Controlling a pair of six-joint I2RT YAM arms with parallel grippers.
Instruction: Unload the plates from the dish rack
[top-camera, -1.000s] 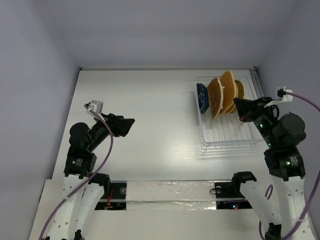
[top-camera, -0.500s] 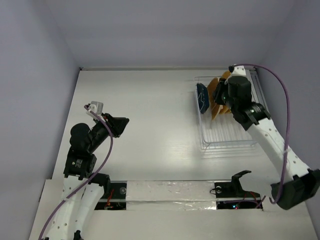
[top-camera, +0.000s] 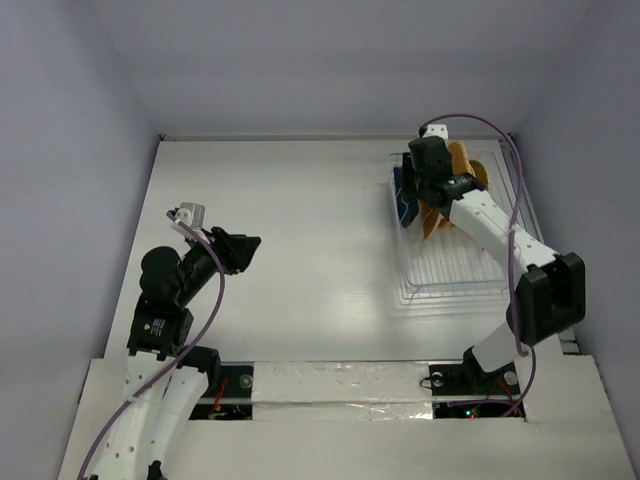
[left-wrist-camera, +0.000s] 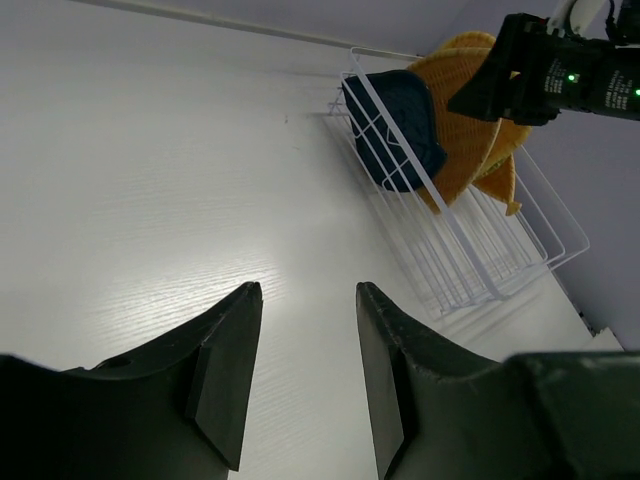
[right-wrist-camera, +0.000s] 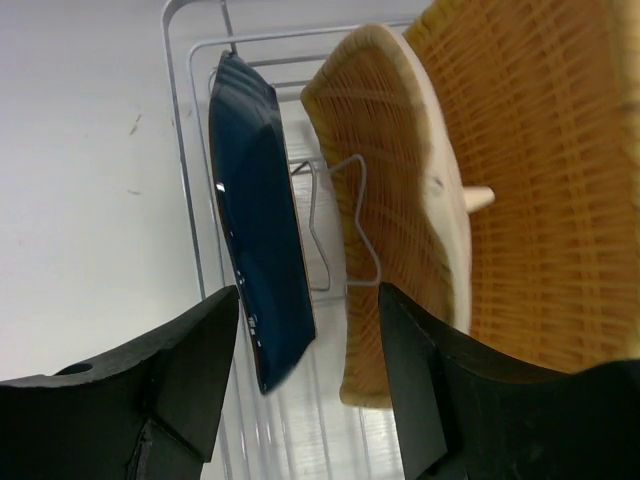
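Note:
The dish rack (top-camera: 455, 270) lies at the table's back right. A small dark blue plate (top-camera: 402, 200) stands on edge at its left end, with orange-yellow plates (top-camera: 462, 172) upright behind the white wire dividers. My right gripper (top-camera: 420, 188) hangs open above the blue plate. In the right wrist view its fingers (right-wrist-camera: 308, 292) straddle the blue plate (right-wrist-camera: 260, 250) and the nearest orange-yellow plate (right-wrist-camera: 395, 200), gripping neither. My left gripper (top-camera: 252, 245) hovers open and empty over bare table at the left, also shown in its wrist view (left-wrist-camera: 306, 287), pointing towards the rack (left-wrist-camera: 480, 260).
White walls close in the table on the left, back and right. A taped strip (top-camera: 340, 385) runs along the near edge between the arm bases. A purple cable (top-camera: 500, 135) loops above the right arm near the rack's back corner.
The right arm swung from the rack's right side up and over to the blue plate's end, and its jaws opened. The left arm stayed put; its jaws narrowed, then widened again.

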